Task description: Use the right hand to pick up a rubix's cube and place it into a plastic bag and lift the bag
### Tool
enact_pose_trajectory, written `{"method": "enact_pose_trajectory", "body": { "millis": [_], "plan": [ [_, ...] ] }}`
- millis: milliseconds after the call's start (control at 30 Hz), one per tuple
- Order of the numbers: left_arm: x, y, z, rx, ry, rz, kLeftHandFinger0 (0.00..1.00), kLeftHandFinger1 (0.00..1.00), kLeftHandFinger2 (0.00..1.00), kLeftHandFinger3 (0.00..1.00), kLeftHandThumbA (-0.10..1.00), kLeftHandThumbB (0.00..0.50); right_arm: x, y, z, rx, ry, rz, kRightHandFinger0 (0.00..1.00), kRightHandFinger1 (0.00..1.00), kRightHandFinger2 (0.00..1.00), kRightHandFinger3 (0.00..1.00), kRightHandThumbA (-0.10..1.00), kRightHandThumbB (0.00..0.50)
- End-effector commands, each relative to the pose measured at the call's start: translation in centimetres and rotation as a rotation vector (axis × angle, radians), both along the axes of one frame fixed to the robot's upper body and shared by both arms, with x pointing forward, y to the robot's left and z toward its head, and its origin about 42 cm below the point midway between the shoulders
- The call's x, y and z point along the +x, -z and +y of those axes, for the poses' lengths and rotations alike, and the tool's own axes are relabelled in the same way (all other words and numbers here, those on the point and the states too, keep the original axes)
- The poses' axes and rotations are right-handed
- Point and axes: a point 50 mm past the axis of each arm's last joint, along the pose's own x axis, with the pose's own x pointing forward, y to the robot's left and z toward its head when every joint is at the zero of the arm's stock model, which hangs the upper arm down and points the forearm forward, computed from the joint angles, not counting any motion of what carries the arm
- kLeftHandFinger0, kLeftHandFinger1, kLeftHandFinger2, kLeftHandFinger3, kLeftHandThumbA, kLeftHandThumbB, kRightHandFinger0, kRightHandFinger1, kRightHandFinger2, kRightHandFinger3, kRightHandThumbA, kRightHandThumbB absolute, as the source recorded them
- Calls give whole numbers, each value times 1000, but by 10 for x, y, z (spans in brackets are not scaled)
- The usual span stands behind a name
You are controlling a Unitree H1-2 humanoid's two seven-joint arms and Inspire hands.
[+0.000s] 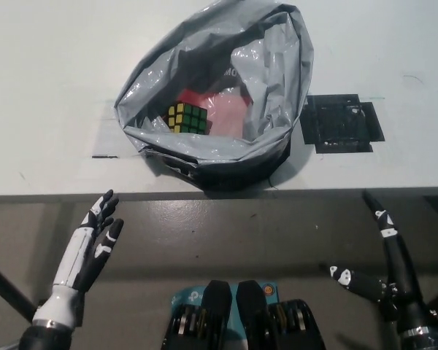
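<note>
With the cube (187,118) lying inside the bag (277,87), far and left of my empty, spread-fingered right hand (383,273), that bag's right rim is my nearest hold.

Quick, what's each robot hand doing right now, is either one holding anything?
Left robot hand: open, holding nothing, in front of the table edge.
Right robot hand: open, fingers spread, holding nothing.
</note>
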Motion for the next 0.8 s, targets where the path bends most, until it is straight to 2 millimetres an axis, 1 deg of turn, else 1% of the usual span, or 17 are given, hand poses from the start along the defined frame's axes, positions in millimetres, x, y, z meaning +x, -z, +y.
{"method": "enact_pose_trajectory", "body": {
  "millis": [0,67,100,200,233,267,400,433,500,533,700,733,767],
  "plan": [
    [-5,-7,6,0,15,-33,1000,1000,1000,1000,894,97,-6,2,12,33,-80,-37,1000,1000,1000,1000,1000,127],
    [-9,-4,7,7,10,-20,1000,1000,1000,1000,897,97,-11,6,13,40,-90,-31,1000,1000,1000,1000,1000,119],
    [-10,-4,7,9,9,-15,1000,1000,1000,1000,890,86,-11,7,13,44,-98,-28,1000,1000,1000,1000,1000,112],
    [-8,-3,6,-5,11,-9,1000,1000,1000,1000,849,80,-9,6,14,41,-112,-27,1000,1000,1000,1000,1000,122],
    [-12,1,5,-7,6,-2,1000,1000,1000,1000,843,85,-14,9,14,38,-116,-20,1000,1000,1000,1000,1000,115],
    [-14,2,5,-7,4,0,1000,1000,1000,1000,839,81,-15,9,14,37,-118,-18,1000,1000,1000,1000,1000,119],
    [-19,4,7,6,4,15,1000,1000,1000,1000,842,90,-19,13,16,38,-125,-4,1000,1000,1000,1000,1000,113],
    [-20,4,7,9,3,17,1000,1000,1000,1000,840,87,-20,14,17,48,-130,-1,1000,1000,1000,1000,1000,107],
    [-20,4,7,14,6,17,1000,1000,1000,1000,839,79,-20,15,17,50,-131,3,1000,1000,1000,1000,1000,108],
    [-24,7,7,10,7,27,1000,1000,1000,1000,834,78,-24,17,17,49,-130,12,1000,1000,1000,1000,1000,114],
    [-26,9,10,25,-1,33,1000,1000,1000,1000,832,78,-23,20,20,53,-137,26,1000,1000,1000,1000,1000,109],
    [-29,11,12,30,-3,36,1000,1000,1000,1000,836,78,-26,22,21,54,-140,31,1000,1000,1000,1000,1000,105],
    [-33,13,12,34,-4,40,1000,1000,1000,1000,847,75,-29,24,22,50,-142,35,1000,1000,1000,1000,1000,114]
  ]
}}
